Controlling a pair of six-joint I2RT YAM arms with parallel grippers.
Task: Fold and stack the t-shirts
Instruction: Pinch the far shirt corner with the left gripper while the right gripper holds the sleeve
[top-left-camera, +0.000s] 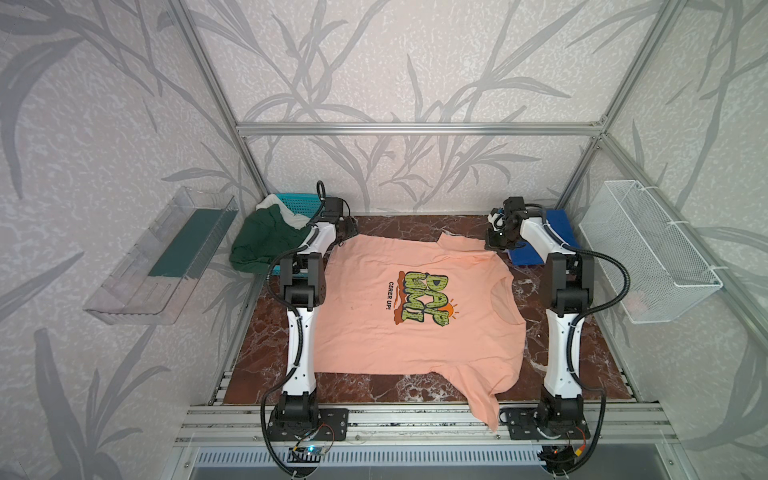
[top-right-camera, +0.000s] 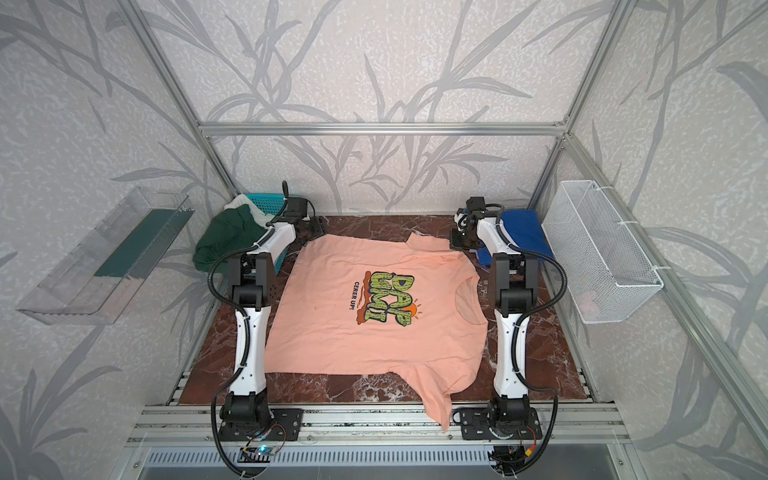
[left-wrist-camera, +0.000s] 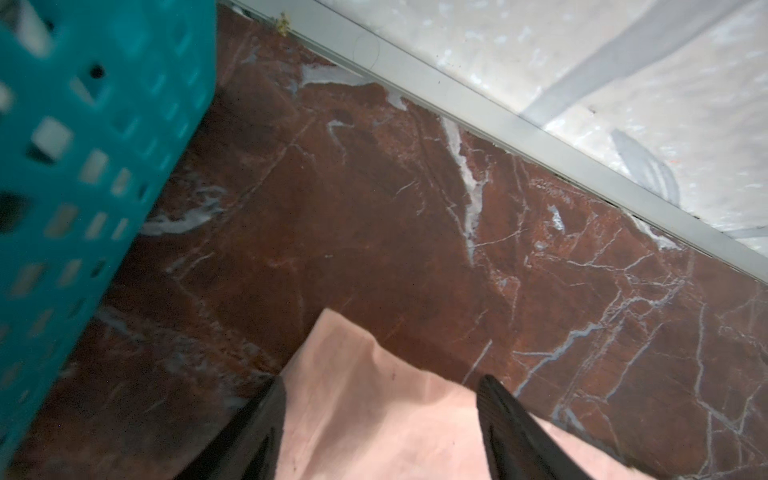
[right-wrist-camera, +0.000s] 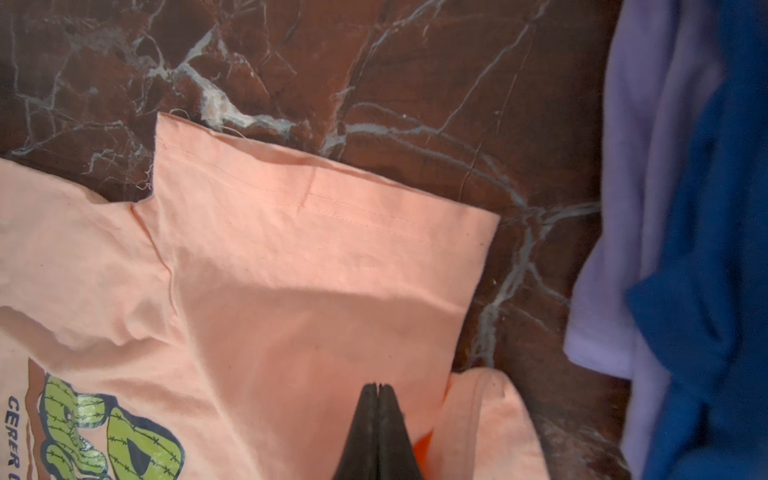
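We see peach shirt (top-left-camera: 415, 332) flat, unfolded; blue shirt (top-left-camera: 561, 226) stacked at 1 o'clock, green shirt (top-left-camera: 266, 241) waiting; left gripper (left-wrist-camera: 382, 379) spread, right gripper (right-wrist-camera: 377, 386) clenched

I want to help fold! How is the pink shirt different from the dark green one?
The pink t-shirt lies spread out on the table; the dark green t-shirt is bunched in a heap at the teal basket. The pink one shows a cartoon print; the green one looks plain. Neither is folded yet.
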